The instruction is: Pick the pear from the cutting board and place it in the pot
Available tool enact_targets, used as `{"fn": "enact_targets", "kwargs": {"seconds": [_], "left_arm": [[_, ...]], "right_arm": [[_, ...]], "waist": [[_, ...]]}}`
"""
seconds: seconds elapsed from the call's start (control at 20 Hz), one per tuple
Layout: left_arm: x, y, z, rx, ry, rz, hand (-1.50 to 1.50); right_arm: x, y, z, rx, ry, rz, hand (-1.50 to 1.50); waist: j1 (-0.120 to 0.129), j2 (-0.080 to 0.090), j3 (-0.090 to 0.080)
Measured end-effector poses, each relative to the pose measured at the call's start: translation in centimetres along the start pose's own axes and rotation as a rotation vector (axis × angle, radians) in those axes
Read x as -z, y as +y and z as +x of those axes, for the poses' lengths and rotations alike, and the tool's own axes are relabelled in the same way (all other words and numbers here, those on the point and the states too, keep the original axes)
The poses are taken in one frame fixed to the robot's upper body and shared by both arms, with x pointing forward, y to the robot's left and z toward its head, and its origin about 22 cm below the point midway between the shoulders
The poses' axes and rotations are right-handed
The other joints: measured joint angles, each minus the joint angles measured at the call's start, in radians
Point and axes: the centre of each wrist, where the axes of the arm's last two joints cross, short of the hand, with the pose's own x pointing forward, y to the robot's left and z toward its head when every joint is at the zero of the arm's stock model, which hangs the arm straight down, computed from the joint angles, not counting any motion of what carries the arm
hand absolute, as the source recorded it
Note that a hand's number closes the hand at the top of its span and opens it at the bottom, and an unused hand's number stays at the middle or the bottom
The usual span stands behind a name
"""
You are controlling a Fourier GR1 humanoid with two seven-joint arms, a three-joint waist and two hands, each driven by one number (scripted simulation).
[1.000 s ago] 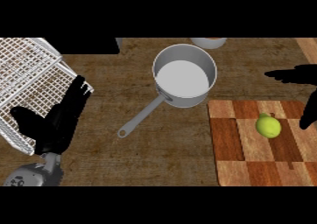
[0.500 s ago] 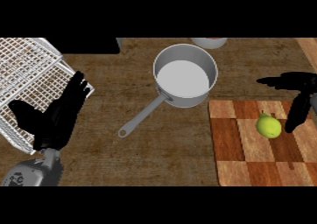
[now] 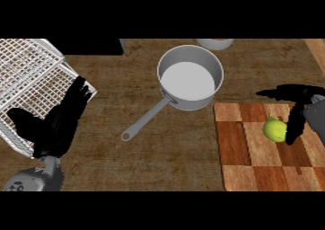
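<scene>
Pear [image 3: 274, 130] lies on cutting board [image 3: 258, 161], stem end pointing up-left.

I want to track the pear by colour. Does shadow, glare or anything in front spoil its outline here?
Head view: the pear is evenly lit yellow-green against the brown cutting board, no glare; the right hand darkens its right edge, fingers beside it.

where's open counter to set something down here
Bare counter lies below the pot's handle, between the left robot hand and the cutting board. The board's lower part is free. Crowded: around the pear with the right robot hand beside it.
</scene>
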Motion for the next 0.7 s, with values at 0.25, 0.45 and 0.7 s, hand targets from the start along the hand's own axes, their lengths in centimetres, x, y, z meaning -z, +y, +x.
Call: {"fn": "enact_targets", "kwargs": {"seconds": [0.25,0.45,0.7], "left_arm": [[0.0,-0.2,-0.1,-0.002,-0.004,0.0,0.0],[0.0,0.0,-0.6,-0.003,0.003,-0.001,0.0],[0.3,-0.8,-0.3,-0.008,0.003,-0.007,0.0]], "right_arm": [[1.5,1.2,-0.8,-0.031,0.043,0.027,-1.5],[2.3,1.6,-0.8,-0.054,0.057,0.046,-1.5],[3.0,2.2,-1.3,-0.045,0.029,0.048,1.5]], "waist": [[0.002,0.001,0.0],[0.002,0.001,0.0],[0.001,-0.002,-0.003]]}}
